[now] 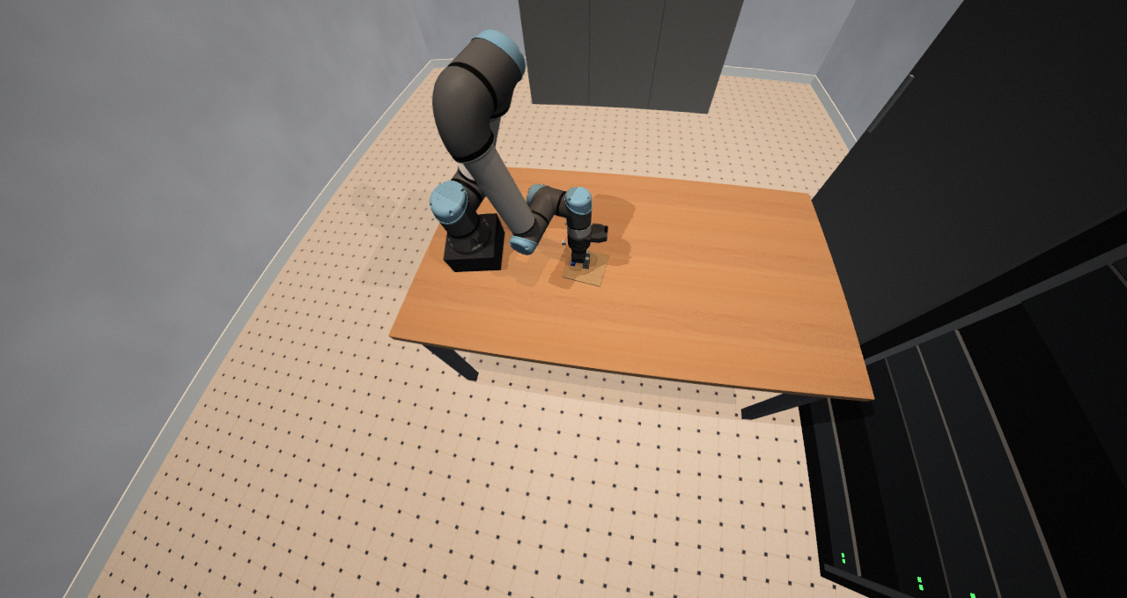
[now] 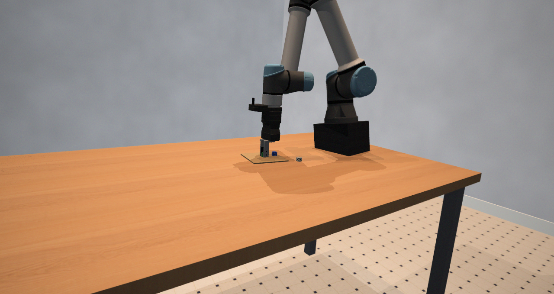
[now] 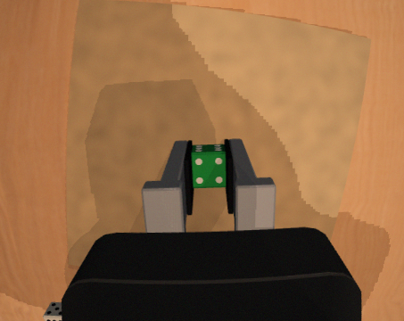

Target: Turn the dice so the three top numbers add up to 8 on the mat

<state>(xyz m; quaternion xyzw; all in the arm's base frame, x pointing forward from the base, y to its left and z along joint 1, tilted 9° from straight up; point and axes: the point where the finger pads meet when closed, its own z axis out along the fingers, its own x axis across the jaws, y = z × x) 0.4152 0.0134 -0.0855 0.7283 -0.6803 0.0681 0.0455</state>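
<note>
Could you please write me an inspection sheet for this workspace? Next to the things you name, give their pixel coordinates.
Surface: wooden table [image 1: 709, 279] [image 2: 155, 195] [image 3: 23, 89], mat [image 1: 586, 277] [image 2: 255, 160] [image 3: 322, 89] lying flat on it.
Job's things: green die [image 2: 262, 154] [image 3: 209, 169] over the mat, four pips up; blue die [image 1: 572, 263] [image 2: 274, 153] on the mat, top number too small to read; white die [image 1: 563, 243] [image 2: 298, 159] [image 3: 54, 308] on the table, off the mat.
Clutter: nothing seen.
Gripper [image 1: 579, 264] [image 2: 264, 155] [image 3: 209, 162]: fingers shut on the green die; whether it touches the mat, cannot tell.
Cables: nothing seen.
Surroundings: grey walls, tiled floor [image 1: 551, 476] [image 2: 368, 245], grey cabinet [image 1: 630, 34].
</note>
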